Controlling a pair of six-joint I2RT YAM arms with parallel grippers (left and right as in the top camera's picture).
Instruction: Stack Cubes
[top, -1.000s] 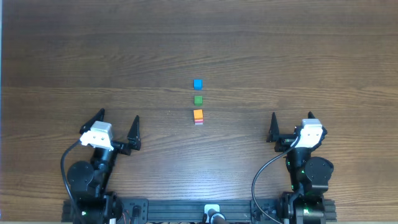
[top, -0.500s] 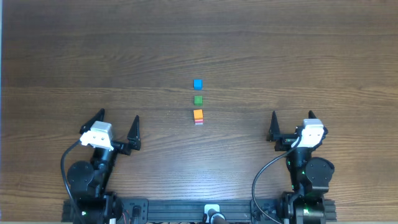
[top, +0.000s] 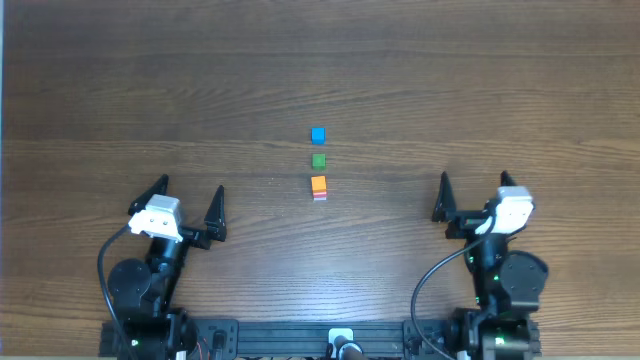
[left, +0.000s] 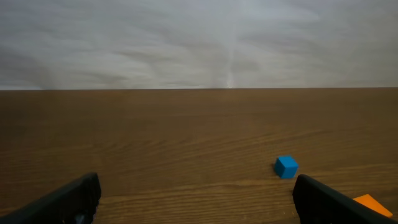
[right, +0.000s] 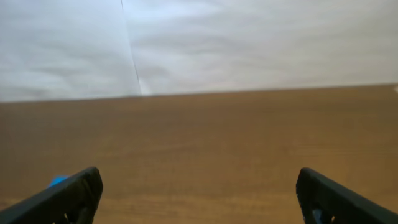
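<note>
Underneath everything, a wooden table (top: 120, 80). At its near left, the left gripper (top: 191, 186), spread wide and empty. At near right, the right gripper (top: 473, 185), equally wide, gripping nothing. Midway between, well apart from both, a short row: orange cube (top: 318, 184) nearest, over a reddish sliver (top: 319, 197); then green cube (top: 318, 160); then blue cube (top: 318, 135) farthest.

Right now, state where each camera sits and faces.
Top view: fixed overhead, looking down on the table; left arm and right arm at bottom edge, jaws open.
Left wrist view: on the left wrist, facing across the table to a pale wall; own open jaws below.
Right wrist view: likewise, from the right wrist, own jaws open.
Shared: all three show the blue cube.
</note>
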